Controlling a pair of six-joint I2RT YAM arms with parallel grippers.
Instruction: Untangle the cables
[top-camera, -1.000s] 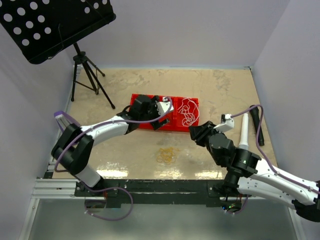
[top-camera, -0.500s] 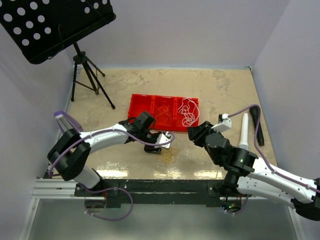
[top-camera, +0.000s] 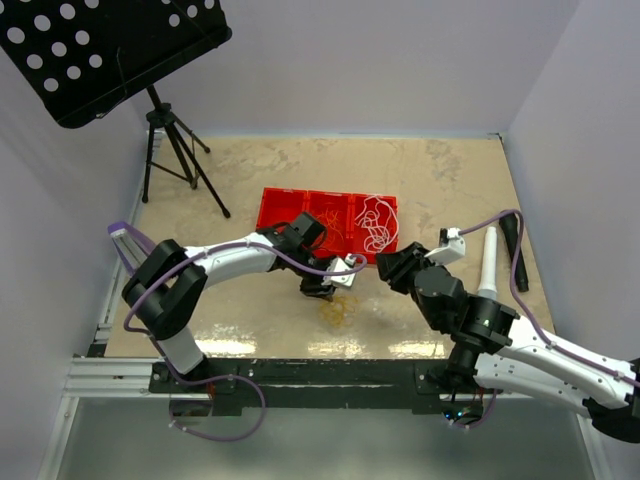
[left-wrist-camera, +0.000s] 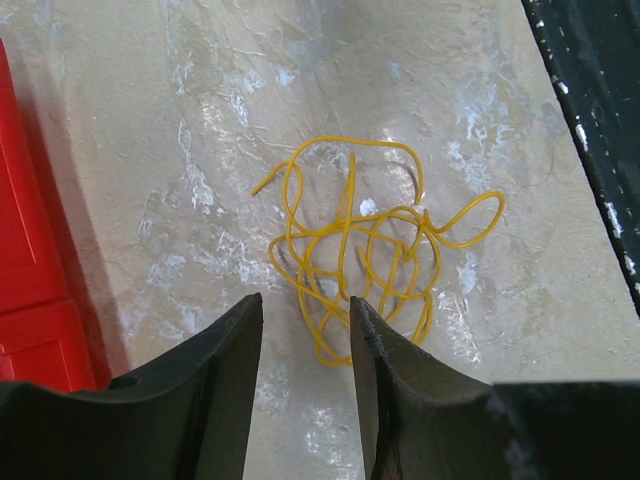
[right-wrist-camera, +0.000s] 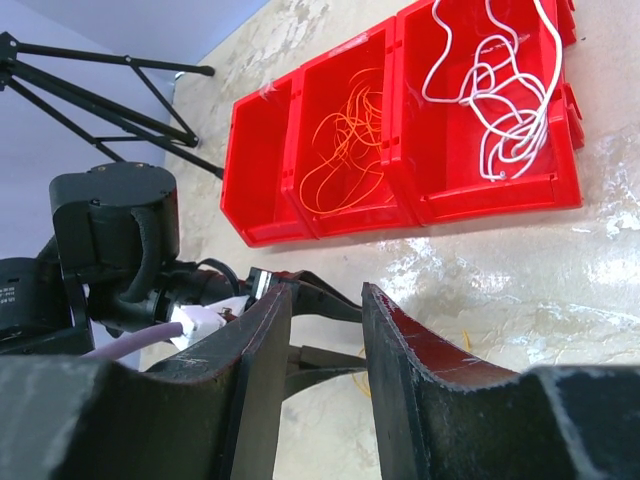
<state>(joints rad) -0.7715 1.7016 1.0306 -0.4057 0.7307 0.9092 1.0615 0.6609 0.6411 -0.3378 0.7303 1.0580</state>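
Note:
A loose tangle of orange-yellow cable (left-wrist-camera: 370, 250) lies on the table in front of the red tray (top-camera: 278, 205); from above the same tangle (top-camera: 335, 310) shows. My left gripper (left-wrist-camera: 305, 312) hangs just above its left edge, open, with nothing between the fingers; in the top view the left gripper (top-camera: 321, 291) points down at it. More orange cables (right-wrist-camera: 345, 140) fill the tray's middle compartment and white cables (right-wrist-camera: 495, 90) its right one. My right gripper (right-wrist-camera: 325, 305) is open and empty, facing the left gripper from the right; from above, the right gripper (top-camera: 384, 268) sits by the tray's near right corner.
A black music stand (top-camera: 110, 50) on a tripod (top-camera: 175, 155) stands at the back left. A white cylinder (top-camera: 488, 262) and a black bar (top-camera: 515, 245) lie at the right. The table's dark front edge (left-wrist-camera: 600, 120) runs close to the tangle.
My left arm swung from over the red tray to the table in front of it, down over the tangle, and its jaws narrowed. The right arm barely moved.

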